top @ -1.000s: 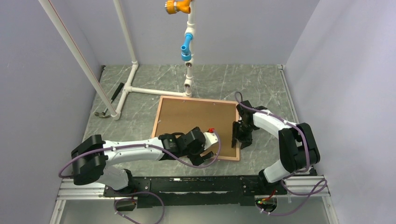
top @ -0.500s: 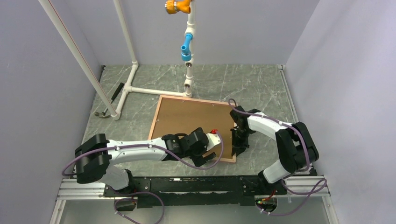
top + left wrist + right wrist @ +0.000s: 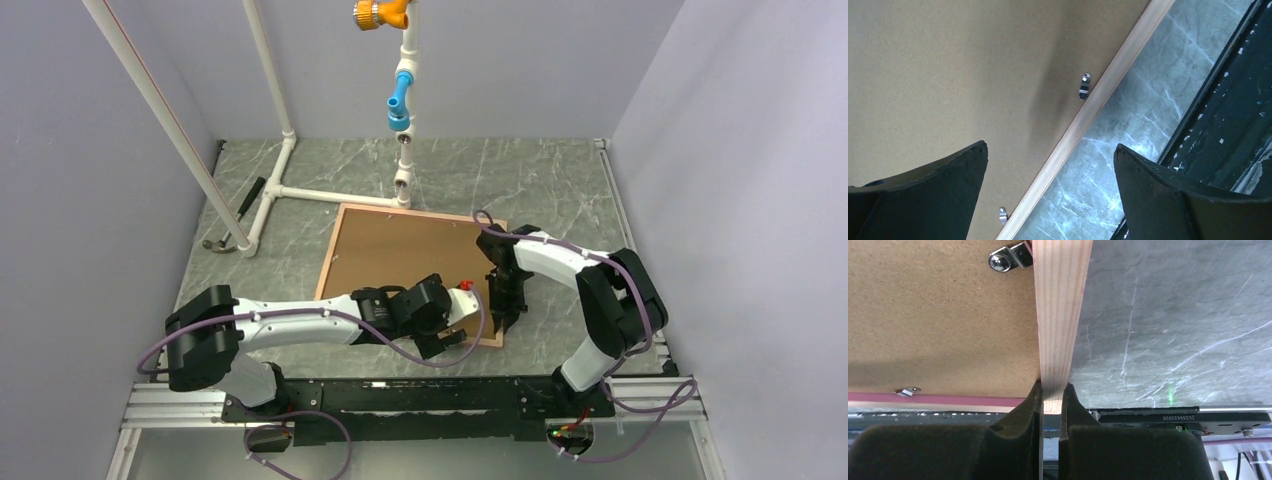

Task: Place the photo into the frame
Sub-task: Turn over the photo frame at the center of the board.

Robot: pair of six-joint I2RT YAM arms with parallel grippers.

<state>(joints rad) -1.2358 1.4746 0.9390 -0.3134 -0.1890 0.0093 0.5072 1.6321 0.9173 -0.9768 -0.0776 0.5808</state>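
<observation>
- Frame, large, thin and rectangular, lay flat with its reverse up on the grey marbled table, close to the arms' bases and slightly skewed.
- Its rim was pale tan wood with straight grain; a thin pink line showed along the near rail in the right wrist view.
- A plain brown fibreboard backing filled the opening, flush inside the wooden rim.
- Small silver metal turn clips sat screwed beside the inner edge of the rim; another showed in the left wrist view.
- The right gripper pinched the frame's right-hand rail near its near corner, one black finger on each side of the wood.
- The left gripper hung above the frame's near edge with its fingers spread wide, touching nothing.
- A black metal rail past the table edge carried a small upside-down white code of letters and digits, too small to read with confidence.
- A white pipe stand stood on the table behind the frame.
</observation>
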